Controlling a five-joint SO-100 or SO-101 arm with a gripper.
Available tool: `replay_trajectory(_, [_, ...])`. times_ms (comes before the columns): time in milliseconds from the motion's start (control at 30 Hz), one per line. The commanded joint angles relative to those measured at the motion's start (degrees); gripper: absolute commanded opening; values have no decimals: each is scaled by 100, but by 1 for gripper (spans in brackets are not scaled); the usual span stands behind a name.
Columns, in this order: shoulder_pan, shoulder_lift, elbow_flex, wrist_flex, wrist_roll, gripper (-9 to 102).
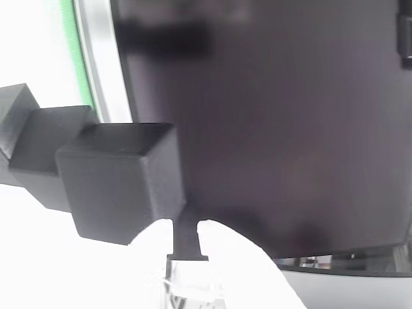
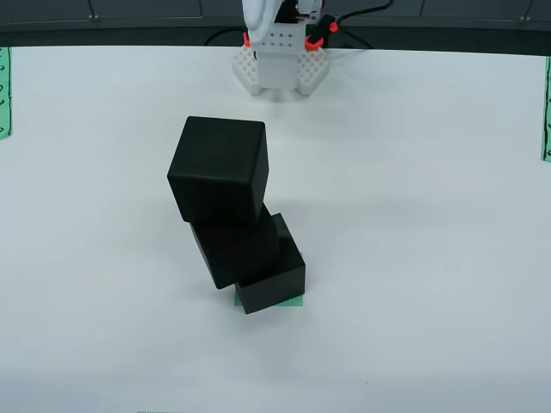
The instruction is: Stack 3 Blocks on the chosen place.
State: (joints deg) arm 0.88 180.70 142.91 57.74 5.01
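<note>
Looks basically done: all three blocks stacked on green patch (image 2: 295, 301), top block (image 2: 218, 170) over middle block (image 2: 239, 249) over bottom block (image 2: 274, 284), each twisted off the one below. From gripper cam, stack sits just ahead-left of pincer (image 1: 185, 241). Fingers blown out white, so you can't tell wide or narrow; nothing visibly held. You just need to back away without bumping it.

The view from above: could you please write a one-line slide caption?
Three matte black cubes stacked, each twisted off the last, on a green-and-white striped square patch on the white table.
</note>
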Motion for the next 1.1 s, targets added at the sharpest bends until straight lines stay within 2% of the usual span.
replay_trajectory(0, [-9, 44, 422, -53, 70, 0])
replay_trajectory(1067, [132, 1582, 3138, -211, 62, 0])
